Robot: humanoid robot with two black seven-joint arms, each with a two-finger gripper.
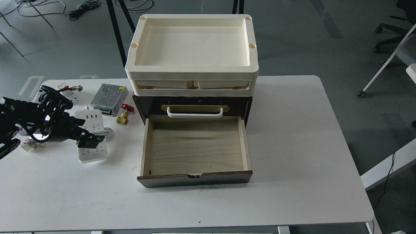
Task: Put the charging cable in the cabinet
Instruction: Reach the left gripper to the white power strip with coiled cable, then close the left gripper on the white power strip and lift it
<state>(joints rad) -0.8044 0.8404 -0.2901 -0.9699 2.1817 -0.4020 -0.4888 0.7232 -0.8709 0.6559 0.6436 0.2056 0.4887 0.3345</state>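
Observation:
The charging cable (94, 152), a white power strip with its cord coiled round the middle, lies flat on the table left of the cabinet. My left gripper (86, 132) comes in from the left and is open over the strip's middle, one finger on each side of the coiled cord. It hides that part of the strip. The cabinet (141, 104) is dark brown with a white bar handle (195, 114). Its lower plywood drawer (195, 144) is pulled out towards me and holds nothing. My right gripper is out of view.
Cream trays (193, 70) are stacked on the cabinet. A silver perforated box (108, 95), a brass valve with a red handle (123, 117), a white block (72, 97) and a small connector (27, 144) lie around the strip on the white table (292, 146).

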